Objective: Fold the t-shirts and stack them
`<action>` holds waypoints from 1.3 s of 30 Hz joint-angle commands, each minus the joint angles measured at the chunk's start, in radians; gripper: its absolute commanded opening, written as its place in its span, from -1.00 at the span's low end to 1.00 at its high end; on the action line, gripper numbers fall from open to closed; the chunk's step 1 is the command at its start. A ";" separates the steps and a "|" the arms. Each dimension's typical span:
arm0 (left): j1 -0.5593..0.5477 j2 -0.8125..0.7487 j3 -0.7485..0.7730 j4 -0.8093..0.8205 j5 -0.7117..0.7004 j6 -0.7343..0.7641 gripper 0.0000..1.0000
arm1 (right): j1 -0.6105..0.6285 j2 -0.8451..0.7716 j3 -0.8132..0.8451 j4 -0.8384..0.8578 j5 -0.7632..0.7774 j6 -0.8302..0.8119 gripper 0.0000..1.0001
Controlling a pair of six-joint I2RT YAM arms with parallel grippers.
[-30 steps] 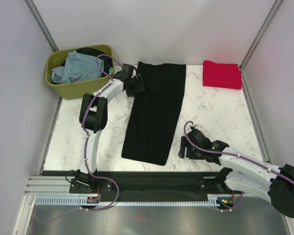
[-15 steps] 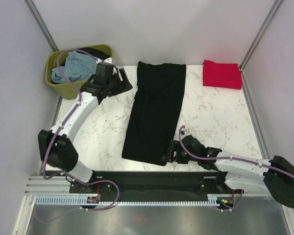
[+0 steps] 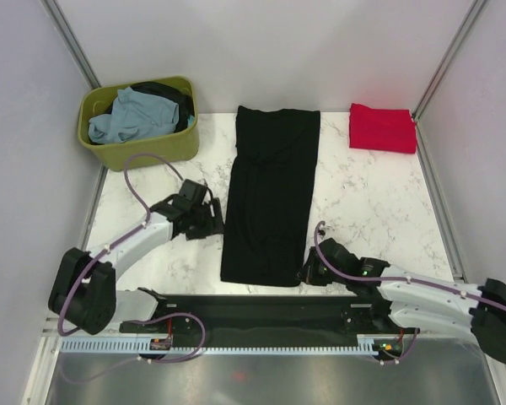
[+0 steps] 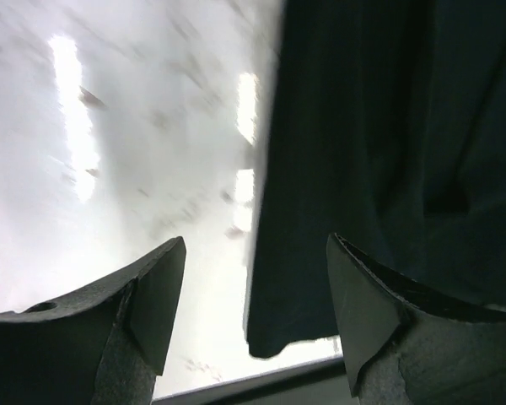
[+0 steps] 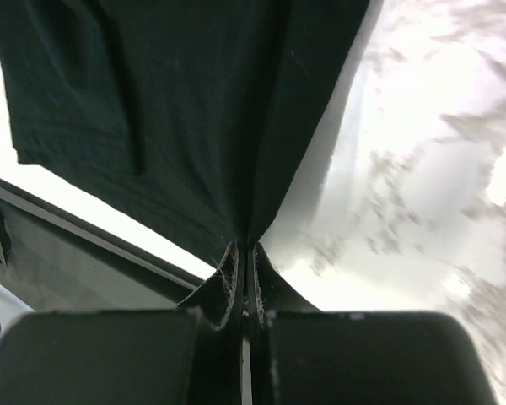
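A long black t-shirt [image 3: 270, 194] lies folded into a narrow strip down the middle of the table. My right gripper [image 3: 308, 274] is shut on its near right corner, and the black cloth [image 5: 194, 118] pulls up into the pinched jaws of that gripper [image 5: 244, 249]. My left gripper [image 3: 212, 221] hovers open just left of the shirt's left edge. In the left wrist view that gripper [image 4: 257, 253] is empty, with the black t-shirt's near left corner [image 4: 354, 186] ahead of it. A folded red t-shirt [image 3: 382, 127] lies at the back right. Pale blue-grey and dark shirts [image 3: 133, 114] fill the tub.
The olive-green tub [image 3: 139, 145] stands at the back left corner. Grey walls close in the marble table [image 3: 371, 194] on three sides. A black rail [image 3: 261, 308] runs along the near edge, just below the shirt's hem.
My left arm swung from the back near the tub down to the shirt's near left edge. My right gripper moved to the shirt's near right corner and shut on it.
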 commanded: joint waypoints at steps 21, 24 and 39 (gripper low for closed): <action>-0.486 -0.177 -0.292 0.101 -0.041 -0.395 0.36 | 0.008 -0.240 -0.051 -0.296 0.086 0.020 -1.00; -0.506 -0.176 -0.323 0.133 -0.046 -0.423 0.32 | 0.010 -0.241 -0.057 -0.293 0.093 0.025 -1.00; -0.549 -0.215 -0.320 0.176 -0.061 -0.409 -0.93 | 0.010 -0.260 -0.047 -0.319 0.090 0.023 -1.00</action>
